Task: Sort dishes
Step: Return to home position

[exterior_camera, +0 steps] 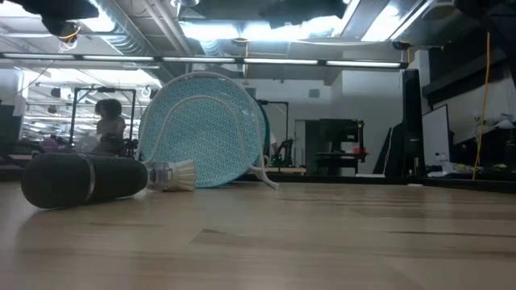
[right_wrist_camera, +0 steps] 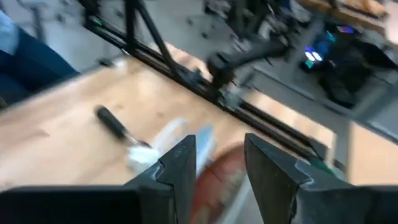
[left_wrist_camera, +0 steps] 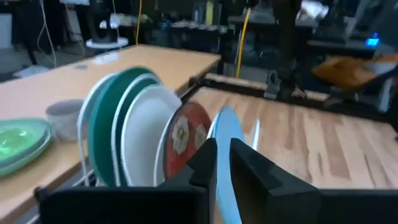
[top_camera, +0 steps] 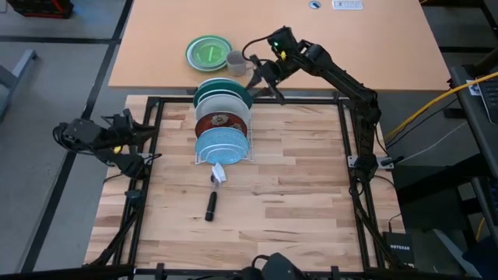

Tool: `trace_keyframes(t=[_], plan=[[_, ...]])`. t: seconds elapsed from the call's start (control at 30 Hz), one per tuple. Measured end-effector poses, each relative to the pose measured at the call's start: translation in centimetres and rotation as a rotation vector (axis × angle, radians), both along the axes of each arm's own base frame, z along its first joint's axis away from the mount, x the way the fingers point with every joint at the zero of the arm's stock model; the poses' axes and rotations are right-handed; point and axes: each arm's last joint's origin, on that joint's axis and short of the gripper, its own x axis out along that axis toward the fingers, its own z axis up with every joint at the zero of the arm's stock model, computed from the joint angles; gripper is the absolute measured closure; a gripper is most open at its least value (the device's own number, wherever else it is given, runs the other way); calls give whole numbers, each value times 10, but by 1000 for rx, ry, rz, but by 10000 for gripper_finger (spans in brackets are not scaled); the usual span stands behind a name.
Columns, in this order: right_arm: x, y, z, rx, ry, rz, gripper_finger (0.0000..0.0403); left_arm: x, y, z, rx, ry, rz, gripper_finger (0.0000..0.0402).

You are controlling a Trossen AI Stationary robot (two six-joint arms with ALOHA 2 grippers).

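Right end effector [right_wrist_camera: 219, 143], released and empty, hovers behind four round plates [top_camera: 222, 124] in a white wire rack [top_camera: 249, 155]. Left end effector [left_wrist_camera: 219, 144] waits at the counter's [top_camera: 303, 194] edge. Only the high view shows a black NETGEAR box [top_camera: 399, 247].

Matt, pale wood planks form the table [top_camera: 296, 179]; its black frame [top_camera: 343, 132] looks like painted metal. The rack [top_camera: 197, 158] is white coated wire. Teal plate [top_camera: 226, 90], white plate [top_camera: 223, 103], red plate [top_camera: 222, 124] and finely speckled blue plate [top_camera: 222, 145] carry a smooth, shiny glaze. The brush [top_camera: 210, 205] has a matt black handle and white bristles
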Motion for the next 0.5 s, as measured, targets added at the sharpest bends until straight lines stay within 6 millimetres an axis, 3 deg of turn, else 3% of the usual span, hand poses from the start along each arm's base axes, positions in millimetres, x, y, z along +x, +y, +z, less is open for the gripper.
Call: trace_keyframes(t=[0.23,0.37,0.5], plan=[[0,9,0,66,0,62,262,17,-8,-8,47,-19,-67,382],[-8,9,15,-17,7,-76,262,31,-14,-15,38,-31,-67,387],[-11,2,23,-130,40,-321,262,50,-22,-43,41,-27,-68,389]])
